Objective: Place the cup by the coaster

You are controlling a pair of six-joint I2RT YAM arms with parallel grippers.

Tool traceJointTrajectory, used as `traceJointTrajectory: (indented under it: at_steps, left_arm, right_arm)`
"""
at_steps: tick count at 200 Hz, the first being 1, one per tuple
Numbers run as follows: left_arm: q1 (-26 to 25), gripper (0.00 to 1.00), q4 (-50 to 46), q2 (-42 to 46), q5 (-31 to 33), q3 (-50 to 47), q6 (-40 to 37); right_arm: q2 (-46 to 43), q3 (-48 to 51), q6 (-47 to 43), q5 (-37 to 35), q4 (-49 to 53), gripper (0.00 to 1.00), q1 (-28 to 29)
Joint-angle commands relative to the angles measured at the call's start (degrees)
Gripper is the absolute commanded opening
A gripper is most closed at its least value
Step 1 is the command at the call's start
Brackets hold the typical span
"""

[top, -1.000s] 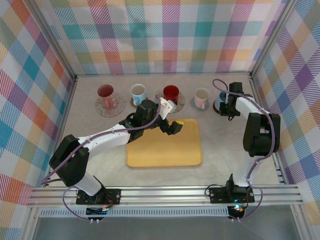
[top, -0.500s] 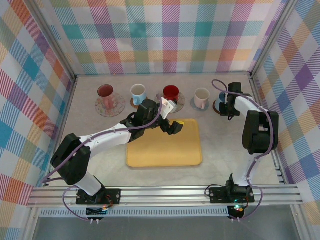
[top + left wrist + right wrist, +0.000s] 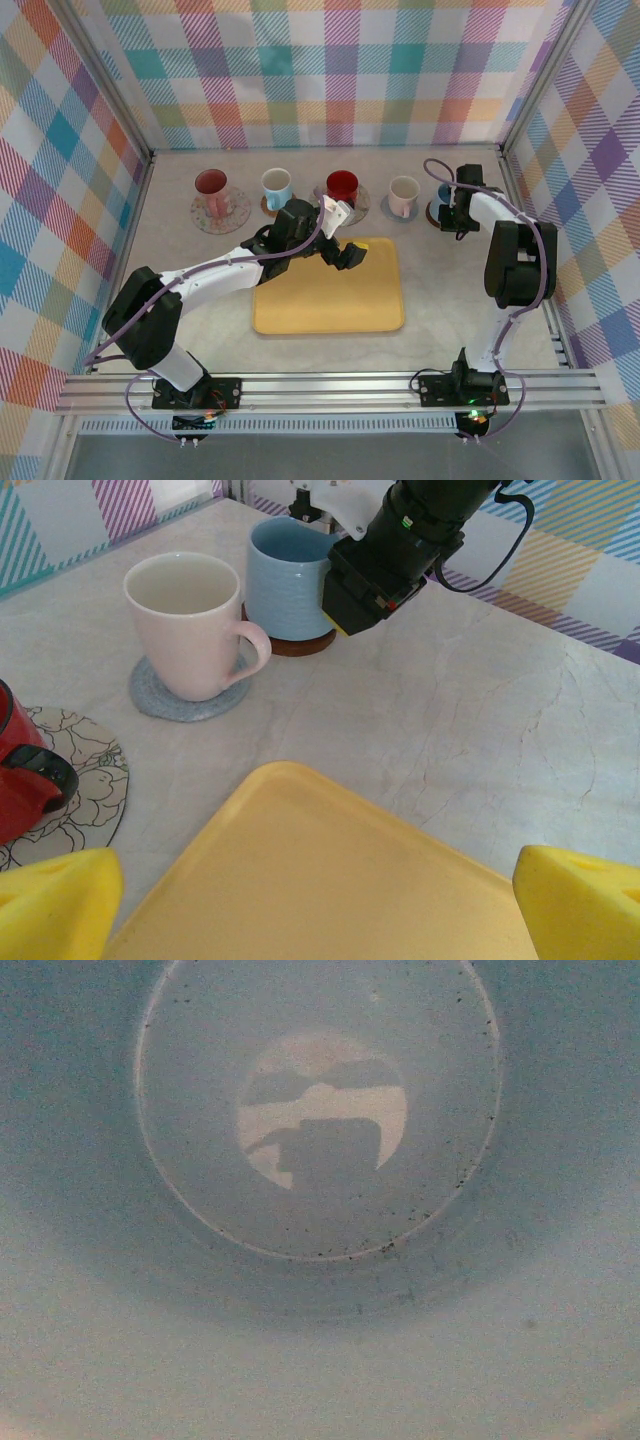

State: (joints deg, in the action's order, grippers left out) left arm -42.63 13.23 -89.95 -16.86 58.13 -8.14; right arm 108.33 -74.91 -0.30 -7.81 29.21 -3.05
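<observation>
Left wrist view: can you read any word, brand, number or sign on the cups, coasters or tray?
No readable text anywhere.
blue cup: plain ribbed wall, no lettering.
pink cup: plain, no lettering.
yellow tray: bare surface, no mark.
patterned coaster: drawn flower outlines, no words.

Bright, even light, soft shadows; close up, the cup (image 3: 320, 1360) looks dim, grainy and blurred.

Right gripper (image 3: 447, 206), on blue cup (image 3: 285, 585), edged slightly back-left.
</observation>
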Motion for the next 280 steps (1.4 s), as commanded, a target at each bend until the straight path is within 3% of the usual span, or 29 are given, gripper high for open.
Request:
traceJointTrajectory:
  at_steps: [1, 91, 222, 243, 280]
  left_arm:
    - [-0.59, 1.0, 0.1, -0.31, -0.14, 1.64, 0.39]
    - [-0.7, 1.0, -0.05, 0.13, -0.01, 1.46, 0.58]
    - [-0.98, 1.0, 0.56, -0.23, -0.54, 1.68, 0.93]
    - [-0.95, 1.0, 0.65, -0.07, -0.63, 1.63, 0.93]
    - [-1.9, 1.0, -0.14, 1.97, 0.69, 2.26, 0.94]
  right_arm:
    - [0.12, -2.96, 0.54, 1.57, -3.01, 0.16, -0.32]
    - [0.39, -3.23, 0.82, 1.4, -2.05, 0.21, -0.32]
    - [-2.08, -2.65, 2.62, 2.18, 0.08, 0.38, -0.32]
    - [-3.72, -1.93, 3.0, 2.23, 0.32, 0.45, -0.29]
    - [-8.47, 0.08, 4.3, 3.71, 0.85, 0.67, -0.21]
